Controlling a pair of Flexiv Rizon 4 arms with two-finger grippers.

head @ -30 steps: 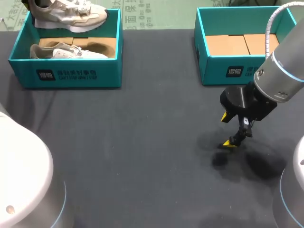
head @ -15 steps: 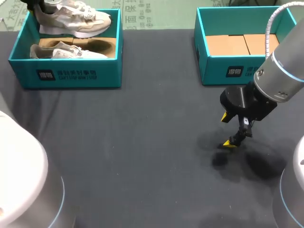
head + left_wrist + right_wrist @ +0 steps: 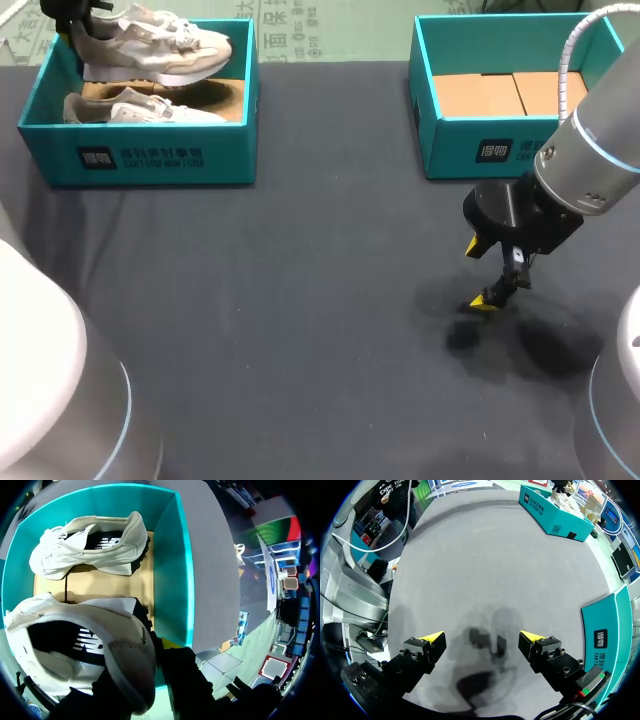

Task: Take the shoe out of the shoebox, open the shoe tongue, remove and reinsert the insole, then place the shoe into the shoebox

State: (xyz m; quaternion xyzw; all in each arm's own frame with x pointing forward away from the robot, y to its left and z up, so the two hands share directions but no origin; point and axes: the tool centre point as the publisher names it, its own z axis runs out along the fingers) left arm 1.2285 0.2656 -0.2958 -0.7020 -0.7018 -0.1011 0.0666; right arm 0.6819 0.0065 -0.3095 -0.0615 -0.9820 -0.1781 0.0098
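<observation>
Shoe (image 3: 155, 45) at upper left of frame, heel clamped in left tool (image 3: 70, 16), hanging over open teal shoebox (image 3: 140, 160). Second shoe (image 3: 140, 108) lying on that box's cardboard floor (beside the held one, nearer the front wall). Another teal shoebox (image 3: 470, 150) at upper right, cardboard floor showing. Right tool (image 3: 480, 272) spread wide at right of centre, high over dark bench (image 3: 300, 300), well apart from both boxes.

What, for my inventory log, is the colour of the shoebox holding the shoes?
The shoebox is teal, best seen in the head view.
</observation>
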